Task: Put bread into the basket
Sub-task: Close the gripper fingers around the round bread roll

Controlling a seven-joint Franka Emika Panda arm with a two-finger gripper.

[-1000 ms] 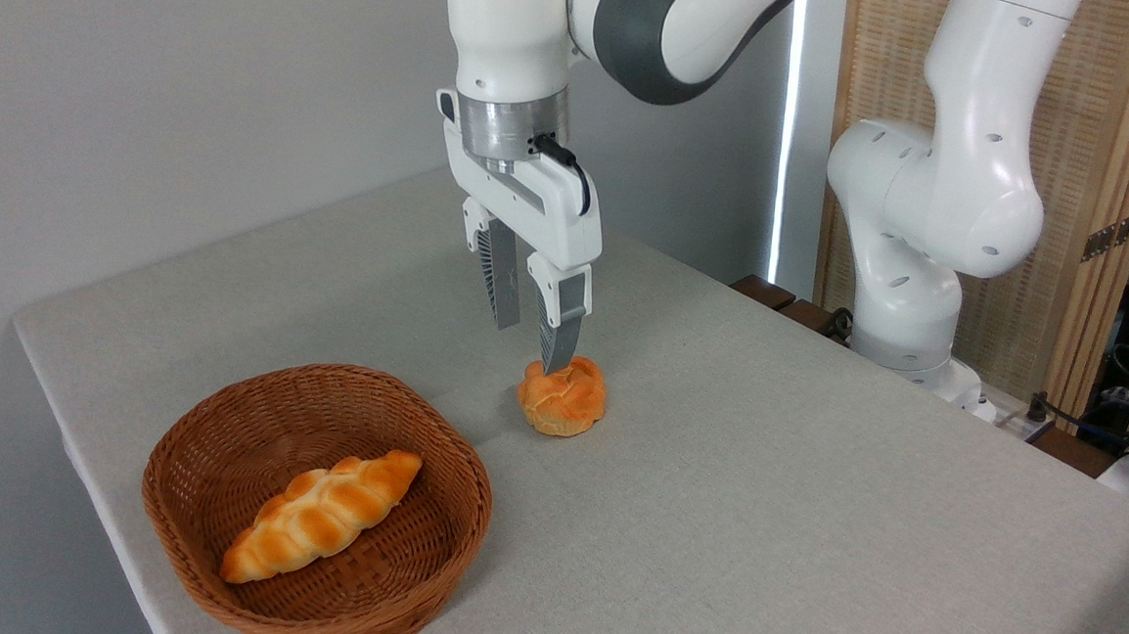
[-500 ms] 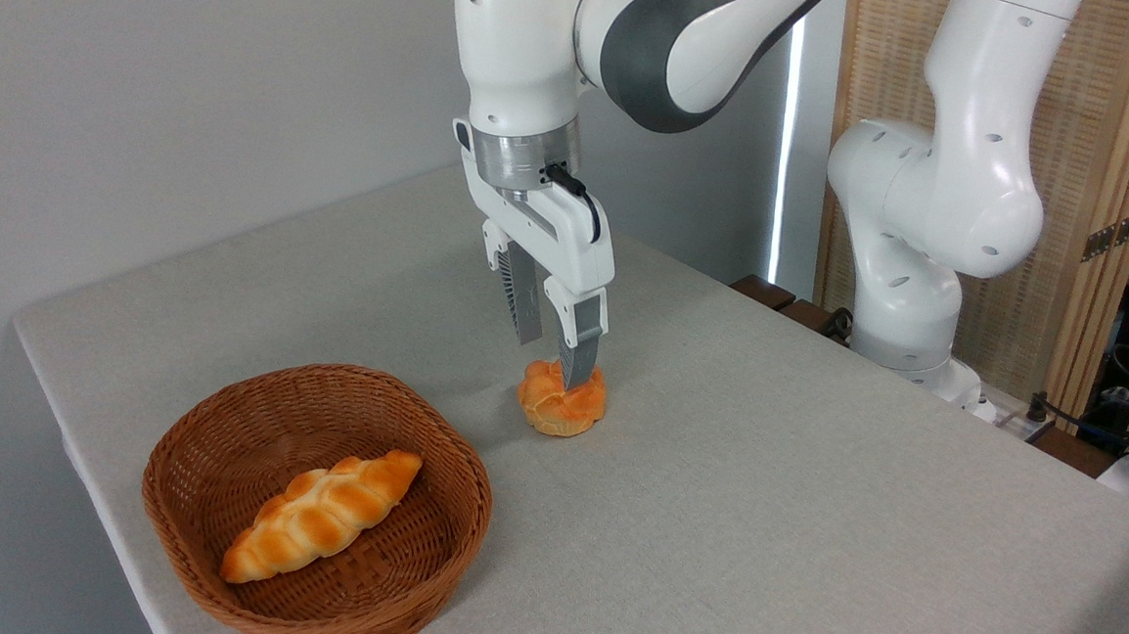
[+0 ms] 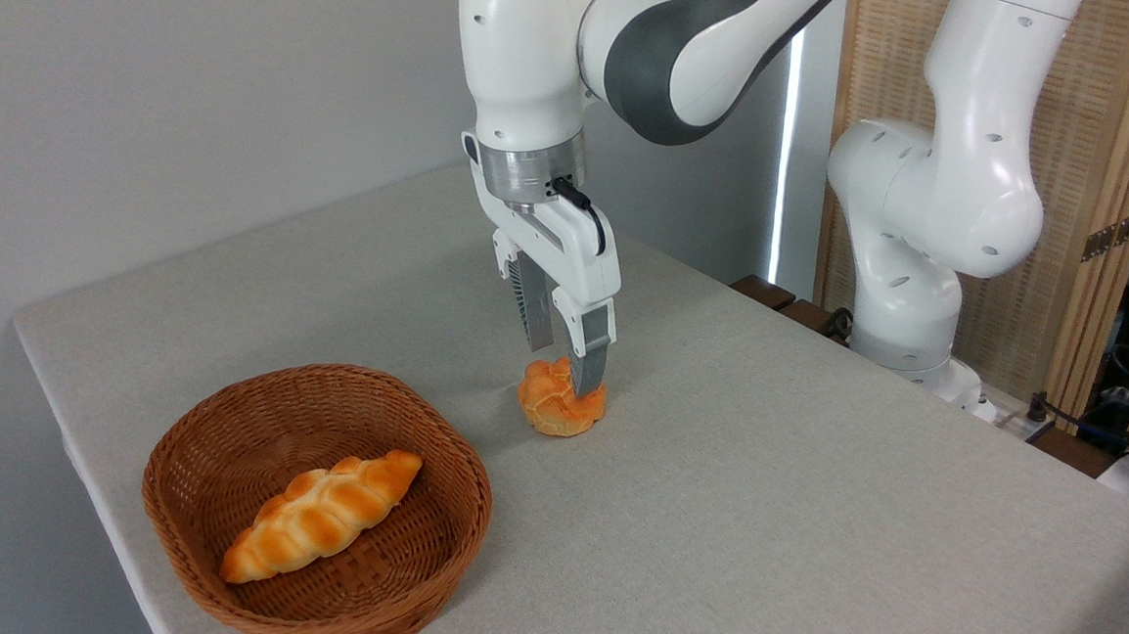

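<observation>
The bread, a small knotted golden-orange bun, sits on the grey table just right of the basket. My gripper points down over the bun and is open. Its near finger crosses the front of the bun's top, while the far finger sits behind the bun, so the jaws stand either side of it. I cannot tell whether the fingers touch it. The reddish-brown wicker basket stands at the table's front left corner.
A long braided golden loaf lies inside the basket. The arm's white base rises at the table's far right edge. A wall runs behind the table, and the table's left edge passes close to the basket.
The gripper has moved down and slightly right, from just above the bun to straddling it. The bun and basket have not moved.
</observation>
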